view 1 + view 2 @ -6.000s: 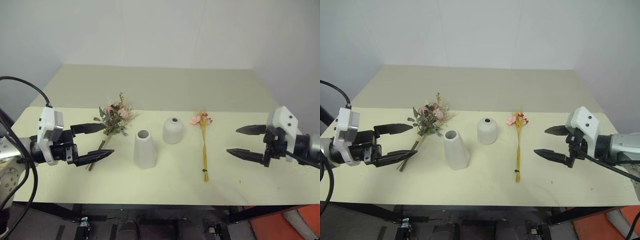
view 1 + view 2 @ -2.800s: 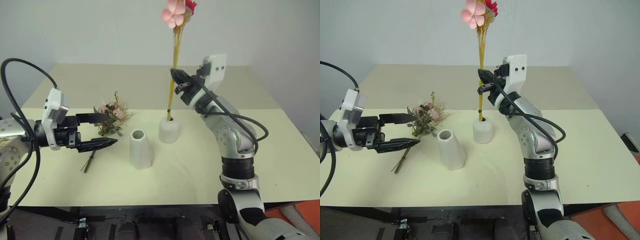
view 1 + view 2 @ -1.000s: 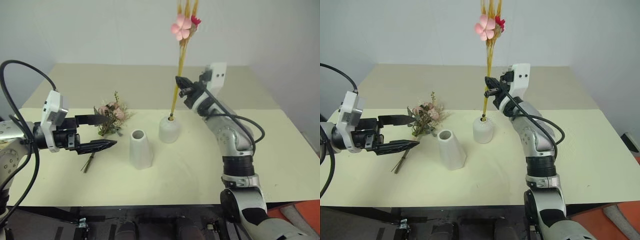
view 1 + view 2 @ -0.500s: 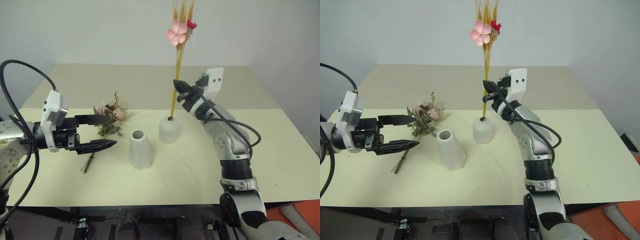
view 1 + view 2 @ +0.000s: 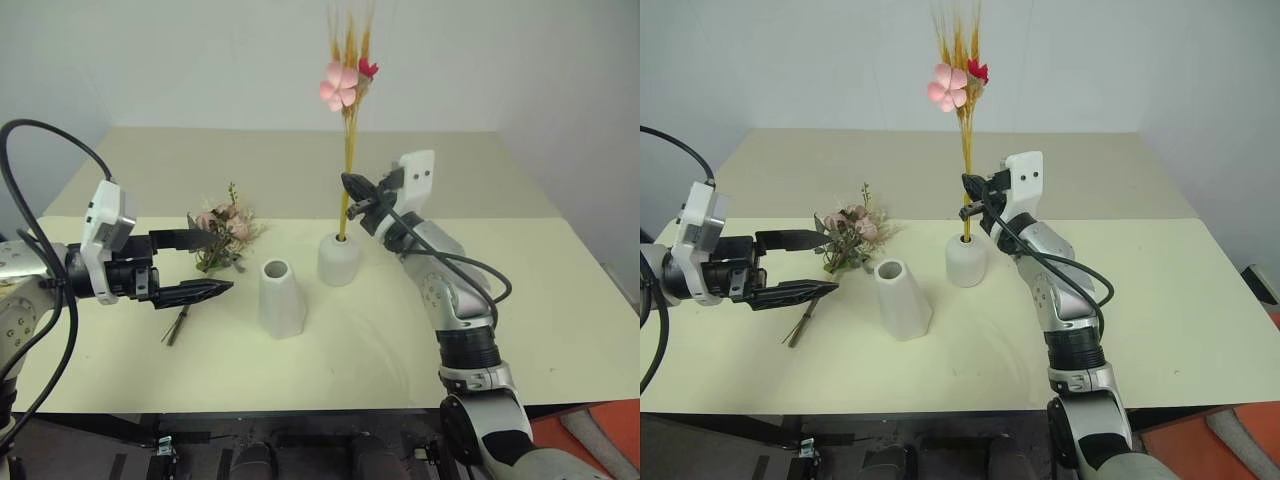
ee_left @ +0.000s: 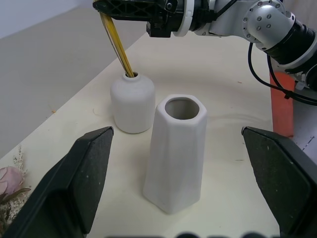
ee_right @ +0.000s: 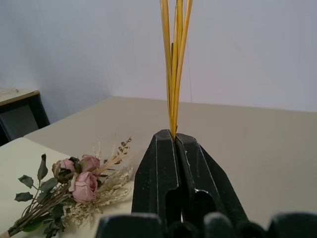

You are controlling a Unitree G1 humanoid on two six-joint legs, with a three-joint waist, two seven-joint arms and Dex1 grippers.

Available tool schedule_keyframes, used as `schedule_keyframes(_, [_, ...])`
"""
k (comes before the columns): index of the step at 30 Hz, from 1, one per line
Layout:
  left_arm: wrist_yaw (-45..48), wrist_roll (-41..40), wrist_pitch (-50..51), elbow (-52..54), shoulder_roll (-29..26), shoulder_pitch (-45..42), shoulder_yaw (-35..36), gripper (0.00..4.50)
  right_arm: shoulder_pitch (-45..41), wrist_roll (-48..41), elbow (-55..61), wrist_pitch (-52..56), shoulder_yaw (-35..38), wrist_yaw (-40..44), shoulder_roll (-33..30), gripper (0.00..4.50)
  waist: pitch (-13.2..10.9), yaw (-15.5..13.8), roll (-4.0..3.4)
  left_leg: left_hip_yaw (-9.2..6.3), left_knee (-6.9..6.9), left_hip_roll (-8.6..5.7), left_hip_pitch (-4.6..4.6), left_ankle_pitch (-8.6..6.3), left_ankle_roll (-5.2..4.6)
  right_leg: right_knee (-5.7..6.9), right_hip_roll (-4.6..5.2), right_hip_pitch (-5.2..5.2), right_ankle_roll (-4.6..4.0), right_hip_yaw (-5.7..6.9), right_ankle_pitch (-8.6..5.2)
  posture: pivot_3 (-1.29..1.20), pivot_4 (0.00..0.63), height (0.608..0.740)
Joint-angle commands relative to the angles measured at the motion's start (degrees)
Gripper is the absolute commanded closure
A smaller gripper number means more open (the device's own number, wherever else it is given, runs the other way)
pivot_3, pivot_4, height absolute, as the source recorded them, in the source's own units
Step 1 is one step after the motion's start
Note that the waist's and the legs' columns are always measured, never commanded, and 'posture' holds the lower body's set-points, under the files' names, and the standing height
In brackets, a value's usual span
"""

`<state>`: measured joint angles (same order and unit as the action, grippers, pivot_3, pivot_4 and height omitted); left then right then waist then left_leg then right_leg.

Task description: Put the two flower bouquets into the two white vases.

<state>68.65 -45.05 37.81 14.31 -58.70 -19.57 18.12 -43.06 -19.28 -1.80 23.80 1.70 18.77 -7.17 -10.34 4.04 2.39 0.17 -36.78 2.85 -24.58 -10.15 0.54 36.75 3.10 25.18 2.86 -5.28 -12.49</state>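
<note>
I'm looking over a pale yellow table against a plain white wall. Taking the domed vase as my landmark: the slim bunch of yellow stalks is standing upright in its top hole, pink and red blossoms high above it. My right gripper is pinching those stalks just above the vase, fingers pressed tight on them. The cone vase is sitting just beside the dome, nearer me and to its left, mouth empty. The rose bouquet is lying flat further left of the dome. My left gripper is hovering there with fingers spread wide, one over the bouquet's stems. The left wrist view is giving me both vases side by side, apart; the right wrist view is showing the black fingers clamped on the stalks, roses beyond.
</note>
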Motion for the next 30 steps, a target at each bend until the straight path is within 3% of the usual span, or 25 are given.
schedule_keyframes(1, [0.2, -0.4, -0.1, 1.0, -1.1, -0.7, 1.2, 0.0, 0.6, 0.1, 2.7, -1.9, 0.2, 0.3, 0.1, 4.48, 0.0, 0.0, 0.0, 0.0, 0.0, 0.0, 0.0, 0.0, 0.0, 0.0, 0.0, 0.0, 0.0, 0.0, 0.0, 0.0, 0.15, 0.74])
schedule_keyframes(6, [-0.9, -0.4, 0.3, 0.6, -0.7, -0.2, 1.8, 0.0, 3.9, 1.6, 3.8, -4.4, -1.8, 2.2, -0.5, 4.48, 0.0, 0.0, 0.0, 0.0, 0.0, 0.0, 0.0, 0.0, 0.0, 0.0, 0.0, 0.0, 0.0, 0.0, 0.0, 0.0, 0.15, 0.74])
schedule_keyframes(7, [-1.2, -0.3, 0.3, 0.3, -0.6, 0.0, 2.0, 0.0, 4.5, 1.6, 4.1, -4.7, -1.9, 2.4, -0.5, 4.25, 0.0, 0.0, 0.0, 0.0, 0.0, 0.0, 0.0, 0.0, 0.0, 0.0, 0.0, 0.0, 0.0, 0.0, 0.0, 0.0, 0.15, 0.74])
schedule_keyframes(9, [-1.5, -0.1, 0.3, -0.1, -0.7, 0.4, 2.3, 0.0, 5.4, 1.7, 4.8, -5.1, -2.0, 3.1, -0.7, 3.74, 0.0, 0.0, 0.0, 0.0, 0.0, 0.0, 0.0, 0.0, 0.0, 0.0, 0.0, 0.0, 0.0, -0.01, 0.0, 0.0, 0.15, 0.74])
schedule_keyframes(19, [-8.4, 5.2, -0.5, -6.1, 1.2, 0.6, 0.9, 0.0, 9.1, 0.3, 9.9, -2.9, -0.8, 7.6, -4.9, 0.18, 0.0, -0.1, 0.0, 0.0, 0.0, -0.01, 0.03, 0.0, 0.0, 0.0, 0.0, -0.01, 0.05, -0.01, -0.03, 0.0, 0.15, 0.74])
schedule_keyframes(24, [-10.8, 8.4, 1.9, -8.3, -0.1, 0.6, -0.9, 0.0, 12.5, -6.2, 16.9, 3.9, 0.8, 19.0, -16.4, 0.04, 0.0, -0.4, 0.0, 0.01, 0.0, -0.02, 0.01, 0.0, 0.0, -0.03, 0.03, -0.03, 0.04, 0.0, -0.04, 0.0, 0.15, 0.74])
schedule_keyframes(30, [-16.5, 16.0, 9.0, -12.1, -2.1, -4.7, -9.7, 0.0, 14.3, -17.4, 23.2, 11.8, 6.6, 32.4, -32.0, 0.04, 0.0, -0.8, 0.01, 0.0, 0.0, -0.02, 0.07, 0.0, 0.0, 0.0, 0.01, -0.06, 0.28, 0.01, -0.22, 0.0, 0.15, 0.74])
